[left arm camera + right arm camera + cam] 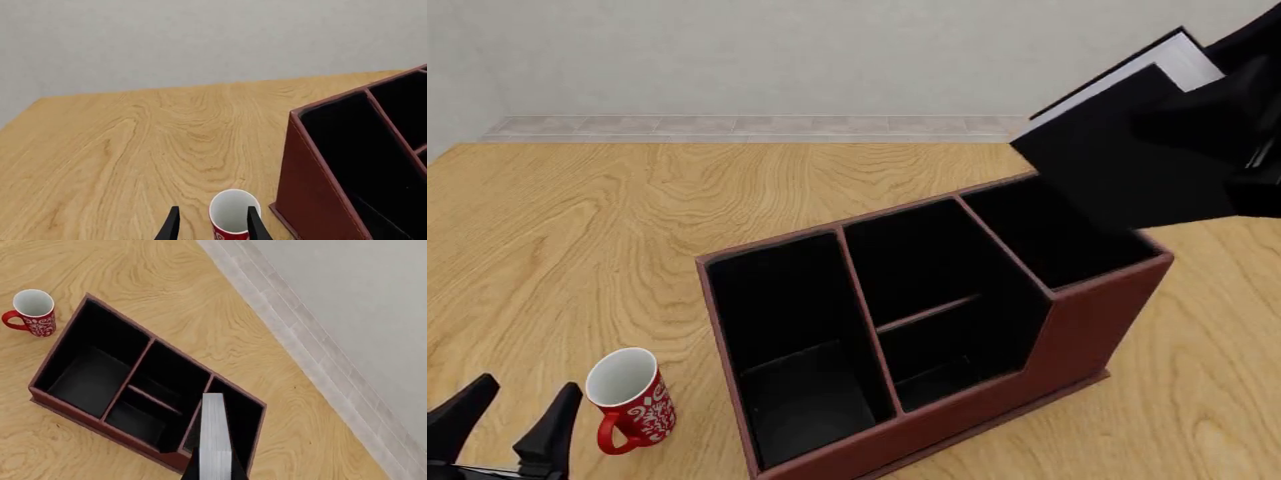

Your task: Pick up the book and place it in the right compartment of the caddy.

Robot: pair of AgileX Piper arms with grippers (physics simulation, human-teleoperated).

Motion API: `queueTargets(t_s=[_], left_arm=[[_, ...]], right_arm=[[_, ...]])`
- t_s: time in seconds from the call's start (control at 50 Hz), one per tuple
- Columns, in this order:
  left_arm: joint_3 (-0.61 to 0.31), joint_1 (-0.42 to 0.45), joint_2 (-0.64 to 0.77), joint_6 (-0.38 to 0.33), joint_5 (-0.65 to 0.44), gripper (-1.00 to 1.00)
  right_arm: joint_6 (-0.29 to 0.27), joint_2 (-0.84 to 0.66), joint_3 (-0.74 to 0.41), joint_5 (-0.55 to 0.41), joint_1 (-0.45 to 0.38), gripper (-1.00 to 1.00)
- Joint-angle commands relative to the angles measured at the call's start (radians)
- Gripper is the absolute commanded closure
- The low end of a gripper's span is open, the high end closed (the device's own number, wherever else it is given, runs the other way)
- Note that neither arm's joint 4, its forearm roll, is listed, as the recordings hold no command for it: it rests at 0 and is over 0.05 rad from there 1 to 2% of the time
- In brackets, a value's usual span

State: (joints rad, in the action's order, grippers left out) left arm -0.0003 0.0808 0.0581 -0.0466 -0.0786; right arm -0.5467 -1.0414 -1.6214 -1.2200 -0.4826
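My right gripper (1228,115) is shut on the black book (1134,150) and holds it tilted in the air, just above the caddy's (1094,320) raised right compartment (1048,235). In the right wrist view the book's white page edges (215,437) hang over that compartment (241,412), with the gripper (213,475) clamped on the covers. My left gripper (523,402) is open and empty, low at the table's near left. It also shows in the left wrist view (213,222).
A red and white mug (630,400) stands upright left of the caddy, just ahead of my left fingers (253,222). The caddy's near wall (310,200) rises close beside it. The caddy's long end compartment (787,340) and divided middle compartment (941,300) hold nothing.
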Motion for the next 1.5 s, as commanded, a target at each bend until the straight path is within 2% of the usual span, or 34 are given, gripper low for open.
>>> queueTargets(t_s=[0.02, 0.04, 0.12, 0.24, 0.28, 0.3, 0.34, 0.38, 0.44, 0.48, 0.5, 0.54, 0.62, 0.66, 0.68, 0.72, 0.74, 0.78, 0.9, 0.94, 1.08, 1.36, 1.5], left_arm=[[0.000, 0.002, 0.010, 0.002, 0.005, -1.00], [0.000, 0.003, 0.012, 0.001, 0.006, -1.00], [0.000, 0.001, 0.007, 0.001, 0.000, -1.00], [0.000, 0.000, -0.012, -0.005, -0.025, -1.00], [0.000, -0.003, -0.015, -0.004, -0.029, -1.00], [0.000, -0.002, -0.017, -0.006, -0.031, -1.00], [0.000, -0.003, -0.019, -0.006, -0.034, -1.00], [0.000, -0.004, -0.022, -0.006, -0.036, -1.00], [0.000, -0.007, -0.028, -0.007, -0.043, -1.00], [0.000, -0.006, -0.034, -0.007, -0.050, -1.00], [0.000, -0.008, -0.035, -0.007, -0.051, -1.00], [0.000, -0.008, -0.037, -0.008, -0.055, -1.00], [0.000, -0.012, -0.037, -0.010, -0.056, -1.00], [0.000, -0.012, -0.036, -0.010, -0.056, -1.00], [0.000, -0.011, -0.034, -0.010, -0.054, -1.00], [0.000, -0.011, -0.027, -0.008, -0.048, -1.00], [0.000, -0.011, -0.024, -0.008, -0.044, -1.00], [0.000, -0.008, -0.015, -0.009, -0.037, -1.00], [0.000, -0.005, -0.007, -0.009, -0.032, -1.00], [0.000, -0.003, -0.006, -0.014, -0.034, -1.00], [0.000, -0.001, -0.005, -0.013, -0.037, -1.00], [0.000, -0.001, 0.001, -0.014, -0.037, -1.00], [0.000, 0.000, 0.005, -0.014, -0.036, -1.00]], right_arm=[[0.072, -0.035, -0.106, 0.000, 0.035, 1.00], [0.069, -0.038, -0.112, 0.000, 0.040, 1.00], [0.115, -0.053, -0.148, 0.000, 0.046, 1.00], [0.134, -0.061, -0.170, 0.000, 0.043, 1.00], [0.167, -0.067, -0.192, 0.000, 0.028, 1.00], [0.165, -0.072, -0.207, 0.000, 0.039, 1.00], [0.211, -0.080, -0.216, 0.000, 0.031, 1.00], [0.214, -0.084, -0.233, 0.000, 0.022, 1.00], [0.219, -0.089, -0.231, 0.000, 0.056, 1.00], [0.235, -0.089, -0.221, 0.000, 0.051, 1.00], [0.265, -0.094, -0.246, 0.000, 0.042, 1.00], [0.245, -0.096, -0.225, 0.000, 0.071, 1.00], [0.277, -0.103, -0.245, 0.000, 0.063, 1.00], [0.269, -0.103, -0.231, 0.000, 0.073, 1.00], [0.299, -0.108, -0.240, 0.000, 0.073, 1.00], [0.289, -0.110, -0.231, 0.000, 0.076, 1.00], [0.314, -0.116, -0.243, 0.000, 0.077, 1.00], [0.297, -0.115, -0.225, 0.000, 0.089, 1.00], [0.300, -0.123, -0.216, 0.000, 0.121, 1.00], [0.315, -0.128, -0.217, 0.000, 0.117, 1.00], [0.321, -0.136, -0.198, 0.000, 0.149, 1.00], [0.341, -0.162, -0.163, 0.000, 0.158, 1.00], [0.336, -0.170, -0.150, 0.000, 0.178, 1.00]])
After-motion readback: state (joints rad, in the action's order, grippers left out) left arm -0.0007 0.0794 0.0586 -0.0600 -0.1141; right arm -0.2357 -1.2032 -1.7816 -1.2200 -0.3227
